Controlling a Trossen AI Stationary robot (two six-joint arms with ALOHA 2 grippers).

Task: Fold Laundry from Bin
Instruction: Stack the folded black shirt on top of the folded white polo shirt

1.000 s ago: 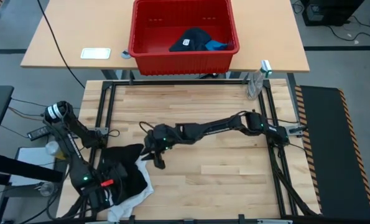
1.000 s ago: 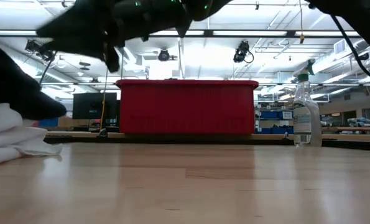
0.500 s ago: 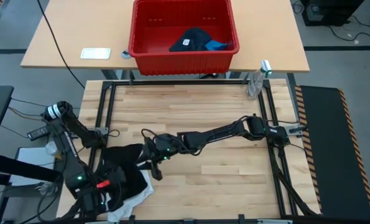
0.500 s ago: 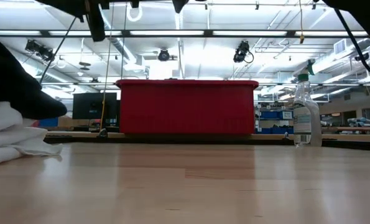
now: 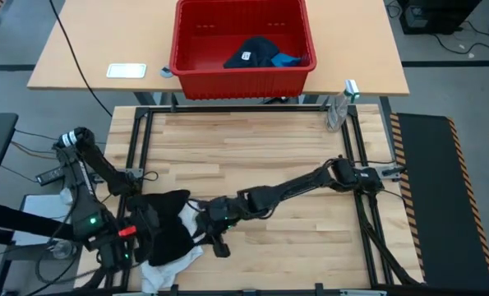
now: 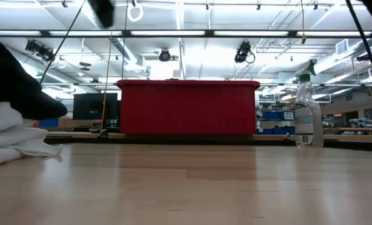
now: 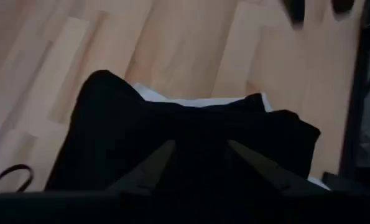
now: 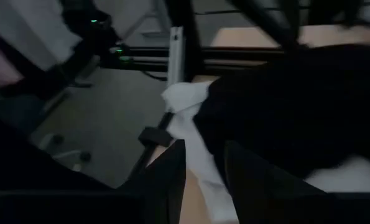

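A black garment [image 5: 168,230] lies bunched on top of a white garment [image 5: 177,265] at the table's near left corner. My left gripper [image 5: 144,228] hangs open above the black garment [image 7: 172,124], clear of it, and the white edge [image 7: 191,99] shows beyond. My right gripper [image 5: 218,242] is open beside the pile's right side. White cloth [image 8: 188,106] and black cloth [image 8: 296,106] lie just ahead of its fingers. The red bin [image 5: 242,45] stands on the far table. It holds a navy garment with a white tag [image 5: 252,52] and a small blue one [image 5: 288,59].
A spray bottle [image 5: 339,107] stands at the table's far right corner. A black frame rail [image 5: 137,148] runs along the table's edges. A white card [image 5: 126,71] lies on the far table left of the bin. Bare wood stretches across the table's middle and right.
My right gripper has swept from the table's middle toward the near edge and now sits at the right side of the garment pile. My left gripper has risen above the black garment. The pile stays at the near left corner.
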